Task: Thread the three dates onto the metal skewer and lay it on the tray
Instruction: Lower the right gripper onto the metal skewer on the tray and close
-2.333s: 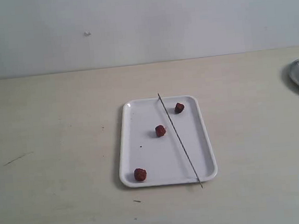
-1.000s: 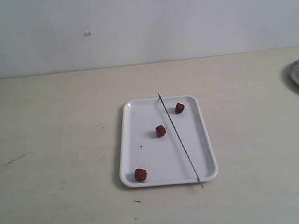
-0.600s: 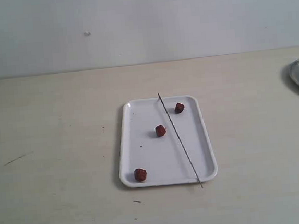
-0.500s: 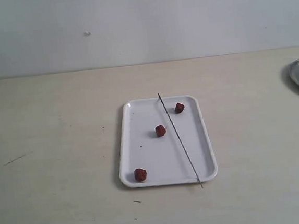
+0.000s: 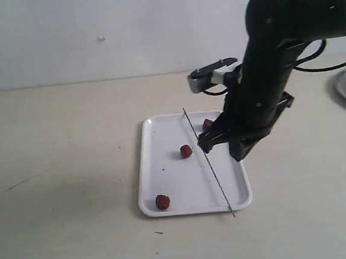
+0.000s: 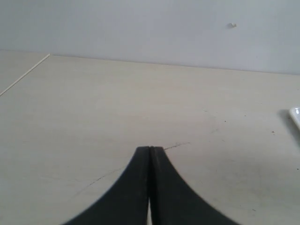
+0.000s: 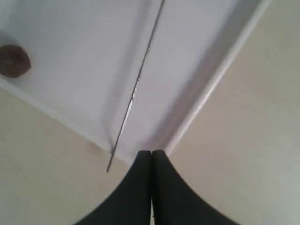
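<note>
right gripper [image 7: 151,152]: pressed together, empty, over the tray [image 5: 166,184] corner, prob lining up on the skewer [image 5: 217,180] | skewer: diagonal across tray, end poking past rim, easy grab | 3 dates [image 5: 186,151]: loose on tray, unthreaded | left gripper [image 6: 149,149]: pressed together, parked over table [image 6: 93,103]

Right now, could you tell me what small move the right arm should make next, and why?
Probably open the right end effector: its jaws are shut above a corner of the flat white rectangular tray, and the thin dark grey metal skewer lies untouched across the tray, one end overhanging the rim. Jaws must part before lowering onto it.
</note>
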